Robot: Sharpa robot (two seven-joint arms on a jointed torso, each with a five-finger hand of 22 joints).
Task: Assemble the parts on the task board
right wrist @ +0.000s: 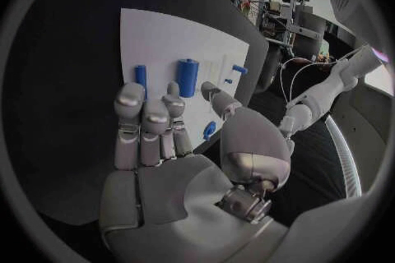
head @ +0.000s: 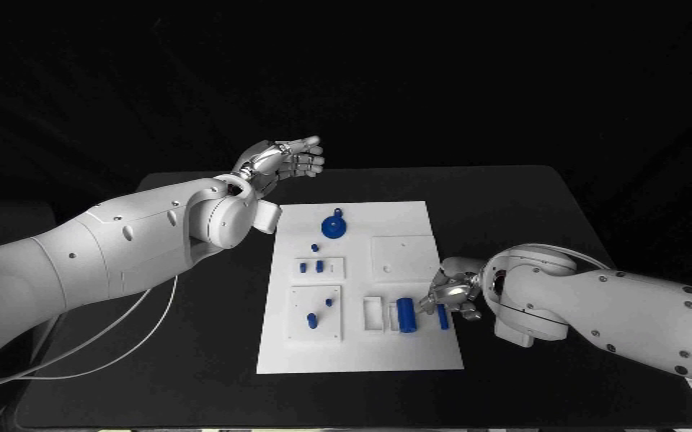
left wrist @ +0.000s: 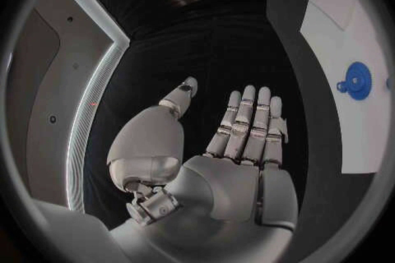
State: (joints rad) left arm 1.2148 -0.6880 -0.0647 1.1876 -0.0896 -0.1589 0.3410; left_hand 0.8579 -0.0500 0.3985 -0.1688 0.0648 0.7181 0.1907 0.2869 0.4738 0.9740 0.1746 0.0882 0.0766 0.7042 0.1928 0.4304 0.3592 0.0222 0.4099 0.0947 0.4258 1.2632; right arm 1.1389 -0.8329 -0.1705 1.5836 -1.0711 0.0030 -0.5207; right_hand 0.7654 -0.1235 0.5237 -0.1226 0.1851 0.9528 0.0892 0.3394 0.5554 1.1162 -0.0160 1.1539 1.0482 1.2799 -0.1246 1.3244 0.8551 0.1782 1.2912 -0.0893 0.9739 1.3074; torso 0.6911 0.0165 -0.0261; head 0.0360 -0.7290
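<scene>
Now right hand (head: 456,294) hovers open, empty, beside small blue plastic cylinder (head: 443,315) lying at near right edge of white task board (head: 404,217). Cylinder probably light, stiff, smooth; pinch mid-length. Left hand (head: 284,160) open, raised off black worktop (head: 519,202).

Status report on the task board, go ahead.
Left hand open, raised off the task board. Right hand open beside blue cylinder. Nothing blocking.

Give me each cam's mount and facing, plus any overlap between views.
Head: on the robot's head, looking down at the task board; both arms enter, left hand raised, right hand at the board's edge.
Left wrist: behind the open left hand; round blue part beside it.
Right wrist: behind the right hand, facing blue cylinder.
Shared: board, blue parts.
</scene>
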